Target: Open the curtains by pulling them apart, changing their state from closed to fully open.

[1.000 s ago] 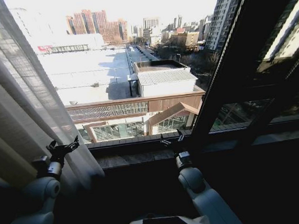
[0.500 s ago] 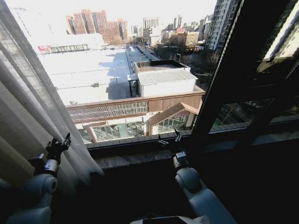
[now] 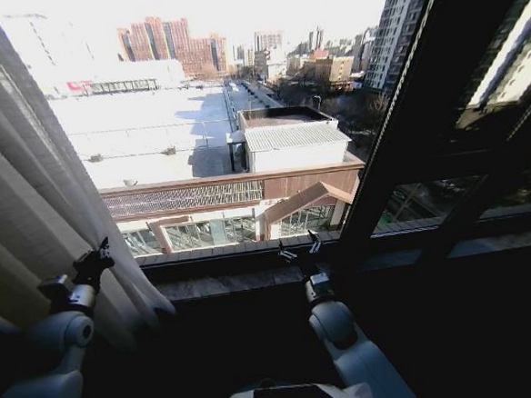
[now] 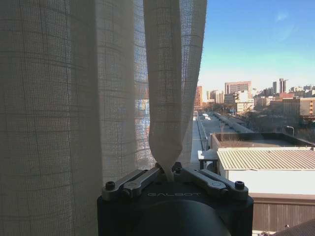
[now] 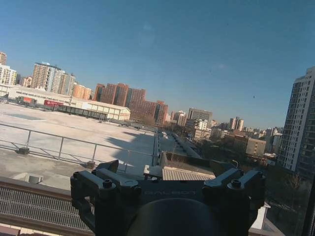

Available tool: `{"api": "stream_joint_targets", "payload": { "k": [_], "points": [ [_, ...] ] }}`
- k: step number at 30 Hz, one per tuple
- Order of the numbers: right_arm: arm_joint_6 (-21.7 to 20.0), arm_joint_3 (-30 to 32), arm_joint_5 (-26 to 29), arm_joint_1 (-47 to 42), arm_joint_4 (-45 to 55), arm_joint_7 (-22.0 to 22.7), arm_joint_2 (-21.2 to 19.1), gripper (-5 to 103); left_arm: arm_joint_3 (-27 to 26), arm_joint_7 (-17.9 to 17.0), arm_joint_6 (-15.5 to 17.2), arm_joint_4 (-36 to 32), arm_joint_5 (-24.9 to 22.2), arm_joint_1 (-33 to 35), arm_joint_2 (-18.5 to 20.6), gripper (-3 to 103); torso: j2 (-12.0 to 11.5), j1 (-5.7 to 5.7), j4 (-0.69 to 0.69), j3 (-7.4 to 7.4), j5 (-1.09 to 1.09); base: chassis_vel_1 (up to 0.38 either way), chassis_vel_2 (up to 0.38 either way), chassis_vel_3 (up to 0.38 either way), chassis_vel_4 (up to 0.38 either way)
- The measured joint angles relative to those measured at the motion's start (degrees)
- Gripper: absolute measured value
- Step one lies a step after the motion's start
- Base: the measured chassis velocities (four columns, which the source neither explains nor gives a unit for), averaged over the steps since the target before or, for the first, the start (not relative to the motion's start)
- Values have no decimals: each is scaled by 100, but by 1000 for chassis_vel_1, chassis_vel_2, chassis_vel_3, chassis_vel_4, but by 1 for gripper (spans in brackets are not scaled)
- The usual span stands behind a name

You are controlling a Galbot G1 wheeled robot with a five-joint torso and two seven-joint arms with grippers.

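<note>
A sheer white pleated curtain (image 3: 28, 197) hangs bunched at the left of the window. My left gripper (image 3: 95, 262) is low against its inner edge. In the left wrist view the left gripper (image 4: 170, 172) is shut on one fold of the curtain (image 4: 167, 98), which rises straight up from between the fingers. My right gripper (image 3: 298, 249) is held up at the middle of the window sill, open with nothing between its fingers (image 5: 106, 184); in the right wrist view it faces bare glass and the city outside.
A dark window frame post (image 3: 397, 126) slants up on the right. The dark sill (image 3: 253, 277) runs across below the glass. Outside are rooftops and high-rise buildings.
My left gripper has moved left with the curtain fold in it, and the curtain's edge has drawn further left, baring more glass. The right gripper has shifted slightly left.
</note>
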Motion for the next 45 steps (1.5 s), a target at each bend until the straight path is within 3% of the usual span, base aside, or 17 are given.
{"api": "stream_joint_targets", "payload": {
  "k": [1,4,5,6,9,10,14,23,31,35,39,43,45],
  "points": [
    [-1,1,0,-5,0,0,-10,100,2,-323,77,-34,-44,-33,-36,0,0,0,0,0,0,0,0,0,0],
    [-2,1,1,-16,0,1,-32,100,-88,-1898,480,-64,-170,-237,-211,0,0,0,1,0,0,0,0,0,0],
    [-2,1,1,-16,0,1,-32,100,-88,-1898,480,-64,-170,-237,-211,0,0,0,1,0,0,0,0,0,0],
    [-1,0,3,-17,-1,1,-34,100,-140,-2353,516,-12,-193,-307,-248,0,0,0,0,0,1,0,0,0,0],
    [-1,-27,6,-17,-31,1,-32,100,-328,-3229,540,203,-251,-463,-263,0,0,0,1,0,1,0,0,0,0],
    [-1,-27,6,-17,-31,1,-32,100,-328,-3229,540,203,-251,-463,-263,0,0,0,1,0,1,0,0,0,0],
    [-1,-92,11,-3,-75,1,-30,100,-555,-3855,448,690,-388,-731,-87,0,0,0,0,0,0,0,0,0,0],
    [-1,-114,28,40,-124,-3,-50,100,-821,-4322,306,1467,-697,-1127,318,0,0,0,1,0,0,0,0,0,0],
    [-1,-112,43,114,-226,-8,-49,100,-810,-4325,314,1671,-737,-1276,449,0,0,0,1,1,-1,0,0,0,0],
    [1,-123,53,172,-290,-11,-41,100,-735,-4071,505,1400,-745,-1141,376,-1,0,0,1,0,-1,0,0,0,0],
    [1,-141,106,239,-332,-15,-48,100,-572,-3806,649,938,-635,-946,133,15,0,0,1,0,0,0,0,0,0],
    [1,-144,191,258,-333,-19,-74,100,-445,-3937,734,653,-601,-855,-34,26,0,0,1,1,0,0,0,0,0],
    [-1,-147,211,261,-332,-24,-106,100,-360,-4067,847,349,-596,-715,-187,36,0,0,-1,1,0,0,0,0,0]
  ]
}}
